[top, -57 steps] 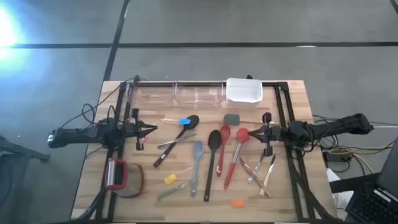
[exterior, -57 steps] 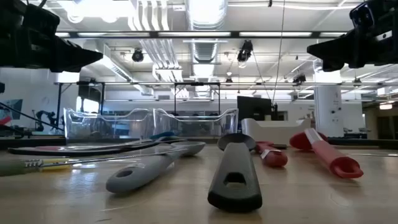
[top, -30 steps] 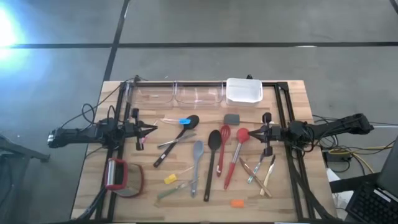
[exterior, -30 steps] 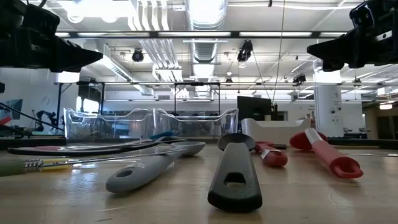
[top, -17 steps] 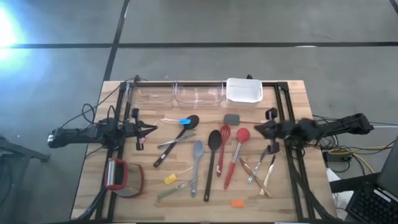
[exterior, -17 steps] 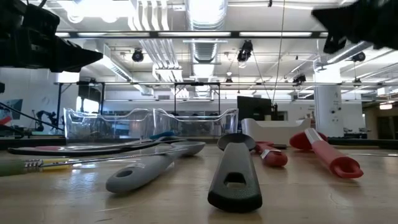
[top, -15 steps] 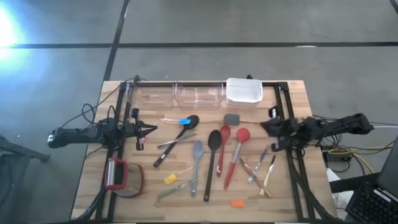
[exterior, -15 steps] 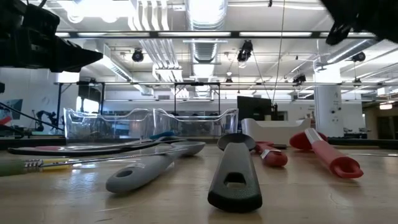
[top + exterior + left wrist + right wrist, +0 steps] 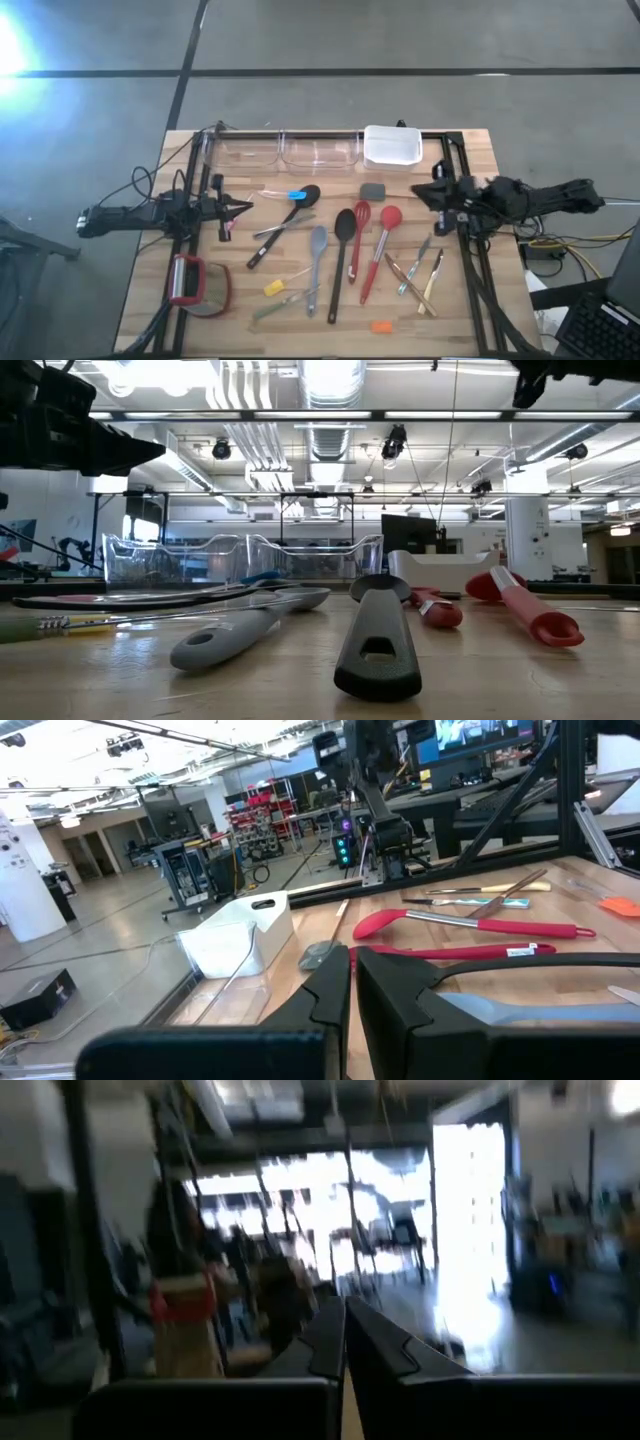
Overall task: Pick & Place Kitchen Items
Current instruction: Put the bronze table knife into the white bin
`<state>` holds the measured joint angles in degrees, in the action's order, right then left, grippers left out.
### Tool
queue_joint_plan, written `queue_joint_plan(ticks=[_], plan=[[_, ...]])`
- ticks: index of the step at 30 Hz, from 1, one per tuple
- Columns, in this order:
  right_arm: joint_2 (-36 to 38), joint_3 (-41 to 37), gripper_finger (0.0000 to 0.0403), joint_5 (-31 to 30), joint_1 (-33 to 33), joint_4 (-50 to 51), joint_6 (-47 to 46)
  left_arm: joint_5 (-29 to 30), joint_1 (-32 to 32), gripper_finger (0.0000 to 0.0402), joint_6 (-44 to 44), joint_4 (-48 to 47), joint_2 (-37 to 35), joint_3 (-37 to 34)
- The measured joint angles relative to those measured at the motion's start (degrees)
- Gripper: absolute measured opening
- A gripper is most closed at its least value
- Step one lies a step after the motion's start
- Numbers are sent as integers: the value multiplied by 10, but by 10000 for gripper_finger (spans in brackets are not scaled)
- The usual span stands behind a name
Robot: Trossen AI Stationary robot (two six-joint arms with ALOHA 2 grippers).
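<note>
The kitchen items lie on the wooden table between my arms. They include a black spoon [image 9: 341, 248], a red slotted spoon, a red spatula [image 9: 381, 245], a grey spatula [image 9: 316, 262], a second black spoon [image 9: 286, 224], metal and wooden cutlery [image 9: 421, 270], and yellow [image 9: 274, 288], orange [image 9: 380, 326] and blue [image 9: 296, 195] pieces. My left gripper [image 9: 245, 207] hangs shut and empty above the table's left side. It also shows in the left wrist view [image 9: 352, 982]. My right gripper [image 9: 418, 192] is shut and empty, raised high at the right. It also shows in the right wrist view [image 9: 344, 1320].
Two clear tubs [image 9: 285, 150] and a white tub [image 9: 392, 145] stand along the far edge. A red-framed round object [image 9: 200, 285] lies near left. A small grey piece [image 9: 373, 191] lies before the white tub. Black frame rails [image 9: 462, 250] run along both sides.
My right gripper has risen well above the table, leaving the top of the low view, and has drawn a little toward the far and right edges. It stays shut and empty. No item has moved.
</note>
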<state>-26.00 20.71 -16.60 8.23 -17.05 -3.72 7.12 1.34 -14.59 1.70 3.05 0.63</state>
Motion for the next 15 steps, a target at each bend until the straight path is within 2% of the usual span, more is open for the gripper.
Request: queue_joint_plan(ticks=[3,6,11,15], plan=[[-55,75,8,-38,0,167,-84,0,0,26,0,0,0,0],[-113,142,8,-42,2,331,-190,0,0,26,0,0,0,0],[-211,237,9,-1,25,506,-328,0,0,26,0,0,0,0],[-290,307,9,55,55,613,-420,0,0,26,0,0,0,0]])
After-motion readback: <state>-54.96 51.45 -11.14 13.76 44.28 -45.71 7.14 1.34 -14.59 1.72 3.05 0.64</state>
